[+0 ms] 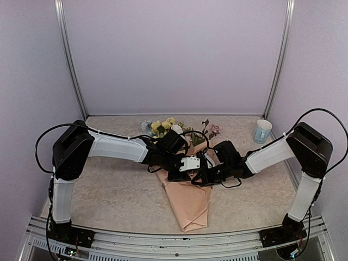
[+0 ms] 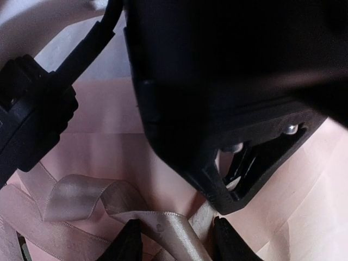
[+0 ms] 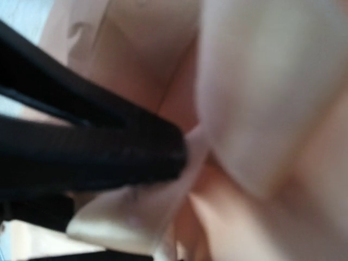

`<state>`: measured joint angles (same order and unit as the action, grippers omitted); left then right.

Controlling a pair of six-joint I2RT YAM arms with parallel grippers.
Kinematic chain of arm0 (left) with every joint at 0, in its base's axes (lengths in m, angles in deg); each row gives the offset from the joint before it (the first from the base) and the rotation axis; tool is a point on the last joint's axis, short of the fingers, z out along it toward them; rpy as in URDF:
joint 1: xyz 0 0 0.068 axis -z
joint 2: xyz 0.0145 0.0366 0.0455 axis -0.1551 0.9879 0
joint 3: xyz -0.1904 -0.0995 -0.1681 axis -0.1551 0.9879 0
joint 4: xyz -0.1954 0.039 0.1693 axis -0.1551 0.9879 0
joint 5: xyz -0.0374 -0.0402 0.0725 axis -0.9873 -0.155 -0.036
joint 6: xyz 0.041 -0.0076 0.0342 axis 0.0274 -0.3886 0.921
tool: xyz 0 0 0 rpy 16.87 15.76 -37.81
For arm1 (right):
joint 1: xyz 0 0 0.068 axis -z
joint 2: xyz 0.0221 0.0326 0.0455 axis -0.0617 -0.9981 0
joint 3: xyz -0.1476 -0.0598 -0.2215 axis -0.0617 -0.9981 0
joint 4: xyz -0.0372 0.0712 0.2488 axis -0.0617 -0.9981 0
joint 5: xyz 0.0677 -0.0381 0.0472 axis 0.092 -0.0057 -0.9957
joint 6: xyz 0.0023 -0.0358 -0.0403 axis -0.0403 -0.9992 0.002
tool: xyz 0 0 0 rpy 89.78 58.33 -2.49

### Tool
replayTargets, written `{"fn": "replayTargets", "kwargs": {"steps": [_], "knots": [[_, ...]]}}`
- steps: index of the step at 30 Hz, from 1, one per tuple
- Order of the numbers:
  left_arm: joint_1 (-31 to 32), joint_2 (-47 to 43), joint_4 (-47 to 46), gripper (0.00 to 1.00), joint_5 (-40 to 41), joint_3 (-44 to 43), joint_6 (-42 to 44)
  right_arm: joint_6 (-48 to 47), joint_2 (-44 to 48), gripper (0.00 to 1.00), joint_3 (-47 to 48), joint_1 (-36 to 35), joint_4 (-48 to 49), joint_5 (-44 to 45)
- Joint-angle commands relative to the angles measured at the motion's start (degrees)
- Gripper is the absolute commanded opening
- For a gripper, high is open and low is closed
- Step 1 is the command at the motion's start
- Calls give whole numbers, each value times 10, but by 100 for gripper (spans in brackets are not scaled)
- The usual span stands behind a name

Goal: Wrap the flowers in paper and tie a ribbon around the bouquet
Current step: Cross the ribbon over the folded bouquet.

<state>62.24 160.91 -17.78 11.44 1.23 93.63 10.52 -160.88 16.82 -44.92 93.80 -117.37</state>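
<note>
From above, the bouquet (image 1: 187,198) lies on the counter (image 1: 109,196). Its narrow end is toward the arm bases and the flowers (image 1: 163,126) point to the far wall. The paper (image 1: 191,212) is already closed around the stems as a cone, so I judge that the wrapping is done and the tying is the step in hand. The left arm (image 1: 117,147) and the right arm (image 1: 266,155) both reach in and meet over the waist of the cone, probably because the knot must sit there. A cup (image 1: 262,130) stands well apart near the far right corner and seems to have no part in the task.

In the left wrist view, the ribbon (image 2: 81,196) lies in loose loops on the pink paper. The left claw (image 2: 176,244) is open. Its two tips stand on either side of one strand without pressing it, probably ready to take it. Just beyond, the right claw (image 2: 235,182) is closed on the same ribbon and holds that strand up off the paper, which I think makes it easier to catch.

The right wrist view is blurred. A dark finger (image 3: 136,155) presses on a pale, shiny strip, which I take to be the ribbon, close against the folds of paper. From here I cannot tell whether any knot is formed.
</note>
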Motion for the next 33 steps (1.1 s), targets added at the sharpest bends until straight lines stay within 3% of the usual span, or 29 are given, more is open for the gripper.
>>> {"fn": "replayTargets", "kwargs": {"steps": [1,4,12,24,29,33], "knots": [[-1,28,38,38,42,-6,11,-8,30,5,7,4,4,-4],[-1,28,35,24,45,-6,6,-9,33,5,8,5,1,-3],[-3,21,23,1,38,-4,-9,-11,57,6,5,6,-11,5],[-18,18,7,0,7,-1,-41,-18,184,30,-29,-1,-82,86],[-25,19,1,0,-7,-1,-58,-4,226,30,-66,-29,-63,103],[-37,16,-13,0,-44,-1,-78,25,236,25,-111,-48,13,83]]}}
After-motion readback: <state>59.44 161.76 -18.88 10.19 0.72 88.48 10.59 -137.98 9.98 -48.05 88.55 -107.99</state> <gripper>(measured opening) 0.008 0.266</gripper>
